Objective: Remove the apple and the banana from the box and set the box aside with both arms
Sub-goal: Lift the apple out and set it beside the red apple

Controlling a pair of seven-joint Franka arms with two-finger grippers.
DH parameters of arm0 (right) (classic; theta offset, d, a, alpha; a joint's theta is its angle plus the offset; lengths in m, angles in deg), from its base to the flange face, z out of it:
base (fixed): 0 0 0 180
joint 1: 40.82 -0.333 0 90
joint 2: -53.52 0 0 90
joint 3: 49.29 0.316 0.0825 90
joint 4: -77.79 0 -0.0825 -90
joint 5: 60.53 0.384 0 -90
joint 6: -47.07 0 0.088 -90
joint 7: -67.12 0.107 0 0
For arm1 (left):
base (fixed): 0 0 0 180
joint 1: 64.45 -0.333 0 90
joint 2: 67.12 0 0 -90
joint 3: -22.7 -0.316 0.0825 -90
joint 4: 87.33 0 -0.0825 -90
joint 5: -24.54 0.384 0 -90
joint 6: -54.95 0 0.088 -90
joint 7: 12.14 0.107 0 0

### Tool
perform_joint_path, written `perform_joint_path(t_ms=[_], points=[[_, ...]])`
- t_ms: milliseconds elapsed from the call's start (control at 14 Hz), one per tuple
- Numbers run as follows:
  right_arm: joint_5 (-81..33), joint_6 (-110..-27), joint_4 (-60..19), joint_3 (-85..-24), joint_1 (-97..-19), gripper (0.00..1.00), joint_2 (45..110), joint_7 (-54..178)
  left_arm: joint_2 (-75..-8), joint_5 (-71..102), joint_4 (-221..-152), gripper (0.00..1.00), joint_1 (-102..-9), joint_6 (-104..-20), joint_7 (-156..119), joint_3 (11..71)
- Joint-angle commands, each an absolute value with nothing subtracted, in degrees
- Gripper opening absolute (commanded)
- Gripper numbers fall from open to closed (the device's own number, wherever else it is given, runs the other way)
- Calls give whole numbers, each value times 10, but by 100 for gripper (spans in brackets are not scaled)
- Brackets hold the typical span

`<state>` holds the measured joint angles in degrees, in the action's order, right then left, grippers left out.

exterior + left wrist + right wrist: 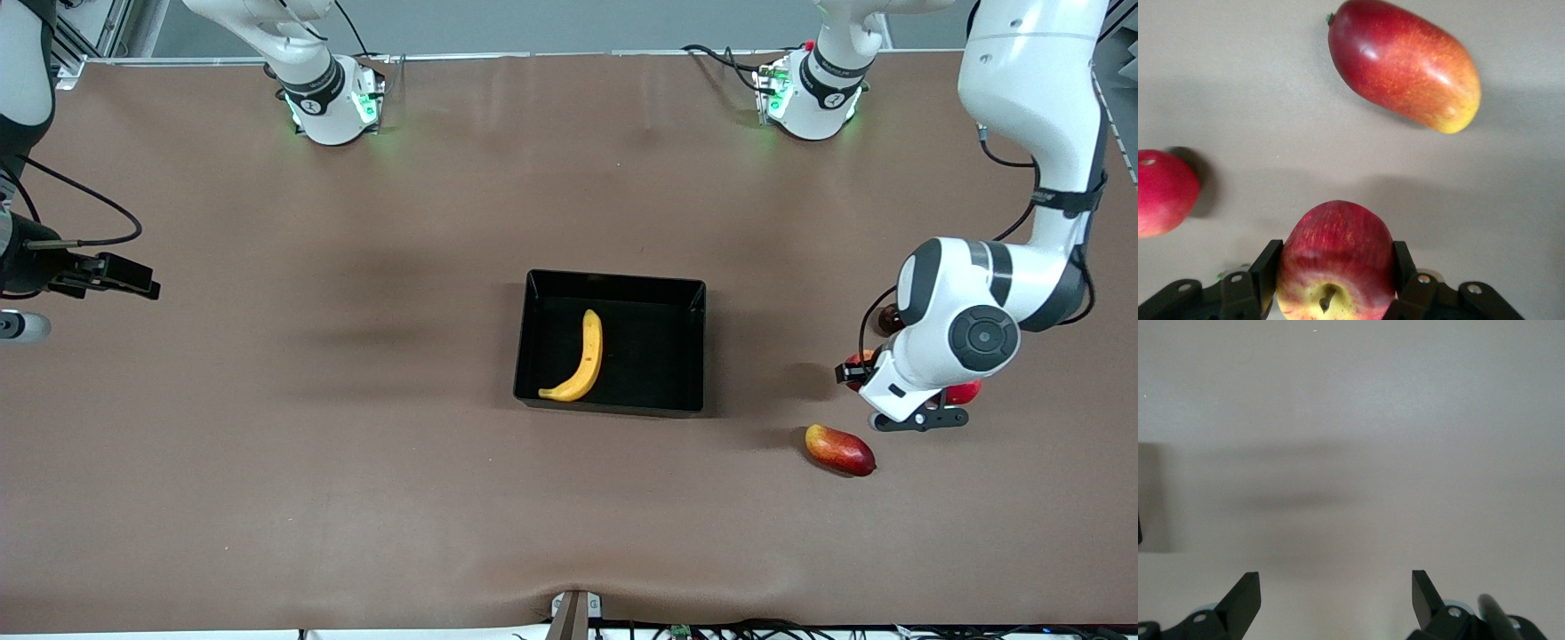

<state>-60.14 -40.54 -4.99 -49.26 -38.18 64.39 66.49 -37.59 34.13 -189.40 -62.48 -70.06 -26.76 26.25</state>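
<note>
The black box (685,293) sits mid-table, and the yellow banana (582,356) lies inside it. Toward the left arm's end of the table, my left gripper (855,369) (1336,267) is shut on the small red apple (862,360) (1336,253). The apple's yellow stem dimple faces the wrist camera. The apple is held up off the table. My right gripper (142,287) (1336,590) waits open over bare table at the right arm's end, with nothing between its fingers.
A red-yellow mango (840,450) (1405,63) lies close by the apple, nearer to the front camera. A plain red round fruit (967,391) (1161,193) sits beside the left hand, mostly hidden under it in the front view.
</note>
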Motion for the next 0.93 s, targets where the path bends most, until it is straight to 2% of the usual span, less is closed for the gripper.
perform_joint_path(t_ms=[0,357,429,500,571,714,857], points=[[-593,-404,-45,-493,-379,100,649,659,-363,360,-1923,0,-652,-763,-268,269],[-593,-419,-45,-493,-379,100,657,659,-328,368,-1913,2,-656,-786,-268,269],[-593,-424,-45,-493,-379,100,658,659,-328,368,-1909,47,-656,-786,-270,269],[-593,-428,-45,-493,-379,100,661,659,-330,368,-1907,79,-656,-786,-270,269],[-594,-430,-45,-493,-380,100,663,659,-336,368,-1906,100,-655,-784,-269,270],[-594,-440,-45,-493,-379,100,668,659,-369,367,-1906,100,-652,-768,-273,274],[-594,-442,-44,-493,-378,100,671,659,-411,360,-1895,100,-647,-712,-275,288]])
